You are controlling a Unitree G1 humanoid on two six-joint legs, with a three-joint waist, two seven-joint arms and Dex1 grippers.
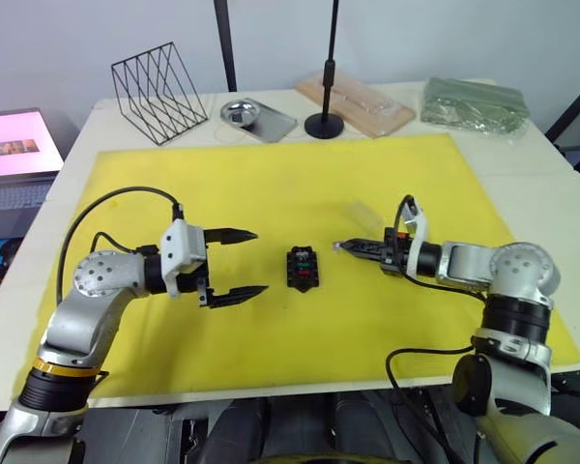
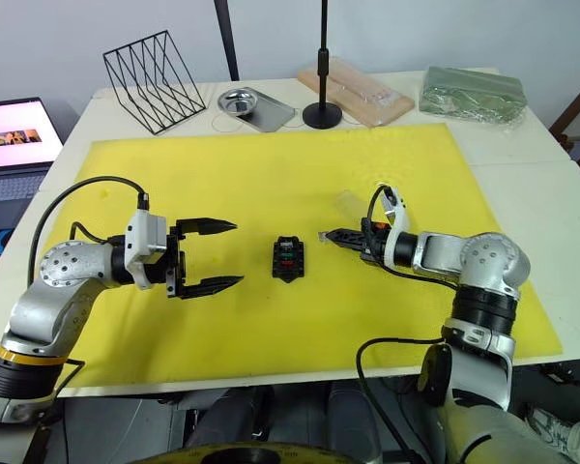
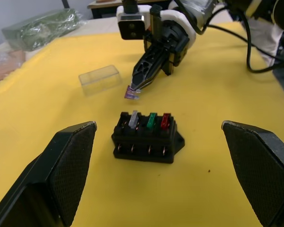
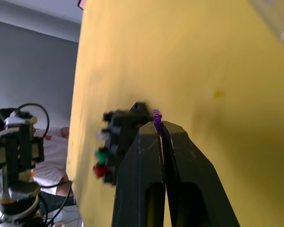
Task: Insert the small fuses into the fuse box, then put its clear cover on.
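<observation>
The black fuse box (image 1: 303,268) lies mid-mat with a greyish clear fuse (image 3: 133,119), a green fuse (image 3: 152,120) and a red fuse (image 3: 165,121) standing in its slots. My right gripper (image 1: 340,247) is shut on the purple fuse (image 4: 156,115), held a little above the mat just right of the box. The clear cover (image 3: 100,79) lies flat on the mat beyond that gripper. My left gripper (image 1: 244,262) hangs open to the left of the box, apart from it, with nothing between its fingers.
The yellow mat (image 1: 271,174) covers most of the white table. At the back stand a black wire rack (image 1: 159,89), a metal tray (image 1: 256,118), a black stand base (image 1: 324,125), clear packaging on a wooden board (image 1: 356,102) and a green bundle (image 1: 476,104). A laptop (image 1: 14,145) sits far left.
</observation>
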